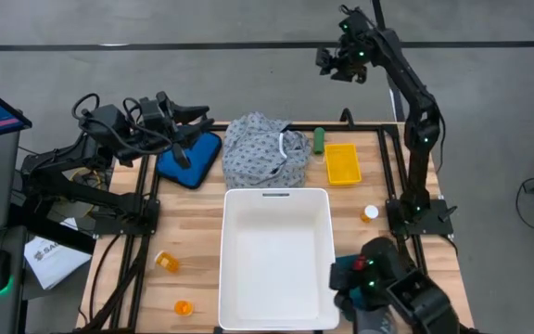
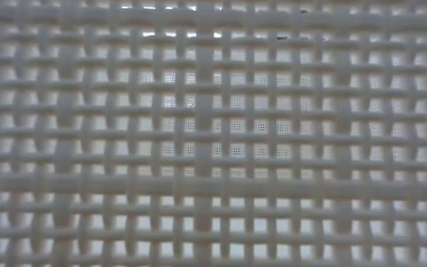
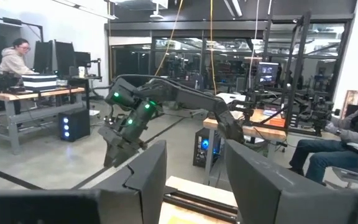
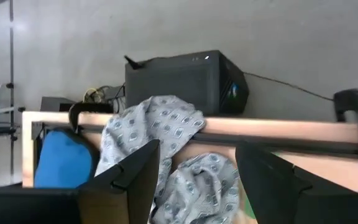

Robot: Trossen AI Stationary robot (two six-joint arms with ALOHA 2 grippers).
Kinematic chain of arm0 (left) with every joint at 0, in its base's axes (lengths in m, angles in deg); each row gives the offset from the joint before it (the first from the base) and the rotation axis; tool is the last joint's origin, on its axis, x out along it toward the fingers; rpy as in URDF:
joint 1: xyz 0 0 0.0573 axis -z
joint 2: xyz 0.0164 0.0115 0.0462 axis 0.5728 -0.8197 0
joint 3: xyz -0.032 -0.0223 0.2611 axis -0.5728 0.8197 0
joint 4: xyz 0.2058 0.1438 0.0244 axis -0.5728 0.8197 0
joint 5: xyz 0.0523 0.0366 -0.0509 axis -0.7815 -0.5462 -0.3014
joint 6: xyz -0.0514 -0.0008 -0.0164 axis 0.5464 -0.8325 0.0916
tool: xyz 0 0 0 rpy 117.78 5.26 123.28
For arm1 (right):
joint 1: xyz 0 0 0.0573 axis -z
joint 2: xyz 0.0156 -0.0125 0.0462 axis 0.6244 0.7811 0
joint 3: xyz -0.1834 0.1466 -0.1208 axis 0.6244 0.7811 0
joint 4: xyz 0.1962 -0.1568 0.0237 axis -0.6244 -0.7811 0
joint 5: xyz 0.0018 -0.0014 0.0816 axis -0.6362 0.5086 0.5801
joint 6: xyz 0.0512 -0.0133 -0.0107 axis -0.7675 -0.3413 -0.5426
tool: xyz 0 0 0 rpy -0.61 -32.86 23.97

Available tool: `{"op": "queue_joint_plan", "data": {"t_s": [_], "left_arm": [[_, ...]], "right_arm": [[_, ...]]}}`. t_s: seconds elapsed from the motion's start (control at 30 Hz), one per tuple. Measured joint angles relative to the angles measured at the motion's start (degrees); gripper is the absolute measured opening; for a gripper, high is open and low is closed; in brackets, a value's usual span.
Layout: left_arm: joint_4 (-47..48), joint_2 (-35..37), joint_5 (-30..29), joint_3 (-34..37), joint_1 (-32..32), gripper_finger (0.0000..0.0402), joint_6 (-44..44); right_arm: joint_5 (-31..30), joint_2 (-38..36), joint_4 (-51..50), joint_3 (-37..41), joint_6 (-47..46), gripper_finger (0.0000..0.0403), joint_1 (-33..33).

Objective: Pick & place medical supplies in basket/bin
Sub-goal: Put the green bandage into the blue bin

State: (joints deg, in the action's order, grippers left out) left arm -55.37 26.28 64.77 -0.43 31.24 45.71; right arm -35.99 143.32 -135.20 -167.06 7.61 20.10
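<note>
Nothing lies in the white bin (image 1: 277,255) yet, we judge; our right gripper (image 4: 196,180), fingers apart and empty, hovers beyond the dotted garment (image 1: 263,150), left gripper (image 3: 194,180) likewise apart.

Grey-white dotted garment (image 1: 265,155) at twelve o'clock of the white lattice-walled bin (image 1: 276,255); blue pad (image 1: 193,158) at ten; green cylinder (image 1: 319,141) and yellow tray (image 1: 342,163) at one; orange pill bottles (image 1: 168,262) at eight.
</note>
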Motion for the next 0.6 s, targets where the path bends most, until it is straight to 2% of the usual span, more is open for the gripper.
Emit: {"op": "queue_joint_plan", "data": {"t_s": [0.17, 0.43, 0.5, 0.6], "left_arm": [[0.0, 0.0, 0.1, 0.0, 0.0, 0.0155, 0.0], [0.1, 0.0, 0.1, 0.0, 0.0, 0.0155, 0.0], [0.1, 0.0, 0.1, 0.0, 0.0, 0.0155, 0.0], [0.1, 0.0, 0.1, 0.0, 0.0, 0.0155, 0.0]], "right_arm": [[-0.2, -0.1, -4.5, 0.0, 6.6, 0.0207, 2.9], [-0.5, -0.1, -12.9, 0.0, 33.0, 0.0207, 3.4], [-3.4, -0.1, -14.3, 0.0, 40.6, 0.0207, 3.3], [-10.9, -0.1, -14.8, 0.0, 52.2, 0.0207, 2.2]]}}
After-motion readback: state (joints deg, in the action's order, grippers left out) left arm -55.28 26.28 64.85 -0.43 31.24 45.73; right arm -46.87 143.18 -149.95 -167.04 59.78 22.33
